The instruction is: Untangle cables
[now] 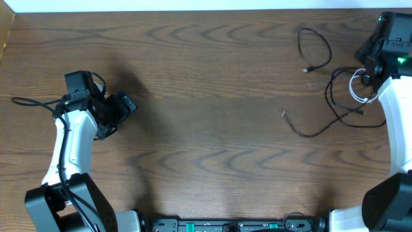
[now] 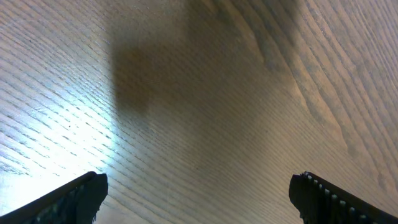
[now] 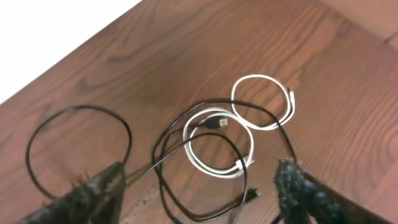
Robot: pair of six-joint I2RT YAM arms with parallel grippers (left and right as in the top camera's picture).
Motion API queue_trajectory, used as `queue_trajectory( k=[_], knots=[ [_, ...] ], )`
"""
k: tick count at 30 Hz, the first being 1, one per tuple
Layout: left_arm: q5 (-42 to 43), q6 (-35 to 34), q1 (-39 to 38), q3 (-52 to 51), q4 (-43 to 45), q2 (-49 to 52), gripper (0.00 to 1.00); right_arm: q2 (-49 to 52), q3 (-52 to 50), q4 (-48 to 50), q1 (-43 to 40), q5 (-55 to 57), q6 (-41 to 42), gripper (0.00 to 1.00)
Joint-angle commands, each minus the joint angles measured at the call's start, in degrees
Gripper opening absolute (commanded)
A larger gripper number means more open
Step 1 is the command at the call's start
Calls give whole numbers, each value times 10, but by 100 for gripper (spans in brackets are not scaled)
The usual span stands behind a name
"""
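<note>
**Right gripper** (image 3: 199,180): jaws spread wide, nothing held.
- 12 o'clock, straight ahead between the fingers: white cable (image 3: 258,77) in two loops, crossed by a black cable (image 3: 214,102). The tangle's long axis runs 7 to 1 o'clock.
- 10 o'clock: separate black loop (image 3: 81,107), beside the tangle.

**Left gripper** (image 2: 199,190): wide, empty, over bare table (image 2: 217,93) at the 9 o'clock side, well apart from the cables.

The right arm is judged nearer.

Overhead, the left arm (image 1: 71,138) is casting a soft shadow toward 3 o'clock. In the left wrist view, glare is blooming on the wooden table (image 2: 56,130) at 8 o'clock; the right wrist's fingers (image 3: 93,193) are showing blurred.
</note>
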Motion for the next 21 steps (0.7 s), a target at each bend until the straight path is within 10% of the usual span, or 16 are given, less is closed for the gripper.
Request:
queue_trajectory(
  k=[1, 7, 11, 21],
  knots=[
    [3, -3, 1, -6, -2, 5, 98, -1, 3, 0, -2, 8, 3, 79],
    [3, -3, 1, -6, -2, 5, 98, 12, 3, 0, -2, -39, 3, 62],
    [3, -3, 1, -6, -2, 5, 98, 36, 3, -5, 0, -116, 3, 1],
    [3, -3, 1, -6, -2, 5, 98, 118, 3, -35, 6, -353, -6, 1]
  ],
)
